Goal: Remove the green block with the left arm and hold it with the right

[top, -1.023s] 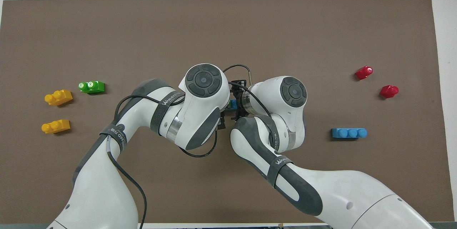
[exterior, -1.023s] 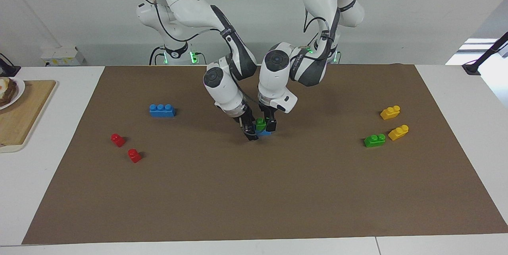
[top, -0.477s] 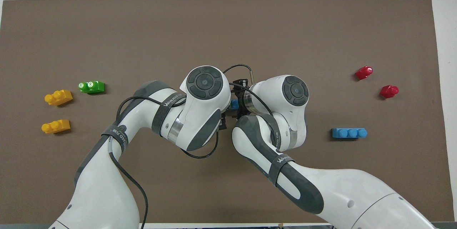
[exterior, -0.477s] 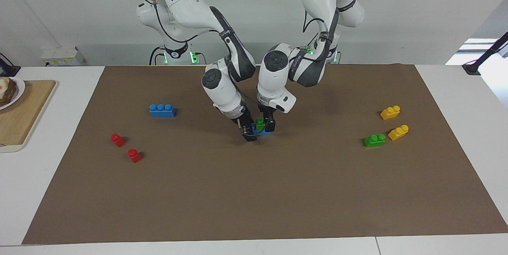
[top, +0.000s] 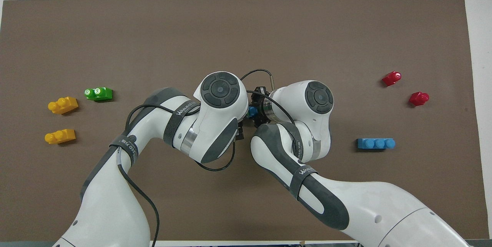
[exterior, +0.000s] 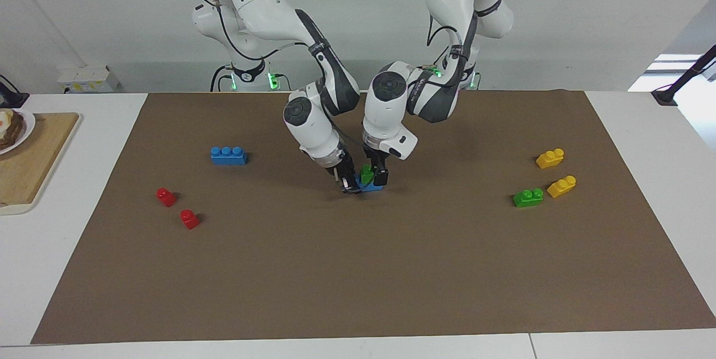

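A green block (exterior: 366, 173) sits on a short blue brick (exterior: 373, 187) at the middle of the brown mat (exterior: 358, 269). My left gripper (exterior: 373, 176) comes down from above and is open by the green block, holding nothing. My right gripper (exterior: 349, 184) is shut on the blue brick's end toward the right arm's side. In the overhead view only a bit of the blue brick (top: 252, 111) shows between the two wrists; the green block is hidden there. A second green block (exterior: 527, 197) lies loose toward the left arm's end; it also shows in the overhead view (top: 98, 93).
Two yellow bricks (exterior: 550, 158) (exterior: 561, 186) lie beside the loose green block. A blue three-stud brick (exterior: 228, 155) and two red bricks (exterior: 166, 197) (exterior: 189, 218) lie toward the right arm's end. A wooden board (exterior: 28, 163) with a plate (exterior: 25, 124) lies off the mat there.
Both grippers have hardly moved, nor have the stacked bricks. The right gripper's tip has stayed at about the same height. The green block still sits on the blue brick.
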{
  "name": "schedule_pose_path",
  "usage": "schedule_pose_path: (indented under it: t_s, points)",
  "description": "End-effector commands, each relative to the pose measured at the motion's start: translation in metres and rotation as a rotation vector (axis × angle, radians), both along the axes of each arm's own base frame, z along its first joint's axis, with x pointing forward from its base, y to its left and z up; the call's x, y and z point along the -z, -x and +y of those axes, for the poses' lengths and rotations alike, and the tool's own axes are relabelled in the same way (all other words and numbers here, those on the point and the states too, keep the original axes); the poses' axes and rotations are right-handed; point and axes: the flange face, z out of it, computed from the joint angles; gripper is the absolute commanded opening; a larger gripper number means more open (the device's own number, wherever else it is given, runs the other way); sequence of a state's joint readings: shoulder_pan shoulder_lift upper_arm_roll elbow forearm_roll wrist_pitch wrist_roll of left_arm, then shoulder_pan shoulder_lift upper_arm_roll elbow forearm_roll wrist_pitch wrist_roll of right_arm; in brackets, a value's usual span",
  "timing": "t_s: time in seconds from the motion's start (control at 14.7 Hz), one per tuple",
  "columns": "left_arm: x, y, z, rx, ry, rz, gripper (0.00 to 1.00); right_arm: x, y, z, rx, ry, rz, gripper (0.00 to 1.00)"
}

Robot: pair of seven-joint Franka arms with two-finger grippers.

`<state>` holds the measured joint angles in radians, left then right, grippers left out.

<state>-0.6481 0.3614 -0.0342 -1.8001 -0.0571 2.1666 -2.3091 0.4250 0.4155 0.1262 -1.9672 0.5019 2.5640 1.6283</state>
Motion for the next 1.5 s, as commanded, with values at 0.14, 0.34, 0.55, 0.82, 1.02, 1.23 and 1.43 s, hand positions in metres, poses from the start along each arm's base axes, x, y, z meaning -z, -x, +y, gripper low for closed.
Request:
schedule_pose_path:
  t_s: [0.14, 0.34, 0.55, 0.82, 1.02, 1.23, 1.43]
  points:
    - [0.000, 0.006, 0.001, -0.015, 0.010, -0.010, 0.87, 0.003, -0.003, -0.003, 0.107, -0.048, 0.009, 0.00]
    - [0.000, 0.008, -0.002, -0.009, 0.008, -0.008, 0.58, 0.003, -0.003, -0.003, 0.103, -0.047, 0.008, 0.00]
    - [-0.002, 0.007, -0.002, -0.006, 0.001, -0.002, 0.20, 0.002, -0.002, 0.000, 0.096, -0.047, 0.001, 0.00]
    - [-0.029, -0.005, 0.001, 0.022, -0.016, 0.006, 0.04, 0.002, -0.004, 0.000, 0.101, -0.049, -0.008, 0.00]
    - [-0.064, -0.006, 0.023, 0.123, -0.008, 0.017, 0.03, 0.003, -0.003, 0.000, 0.101, -0.048, -0.007, 0.00]
    - [-0.085, -0.003, 0.060, 0.221, -0.028, 0.071, 0.01, -0.002, -0.004, 0.004, 0.089, -0.050, -0.013, 0.00]
    - [-0.094, 0.006, 0.105, 0.342, -0.024, 0.090, 0.00, -0.032, -0.027, 0.003, 0.058, -0.066, -0.010, 0.00]
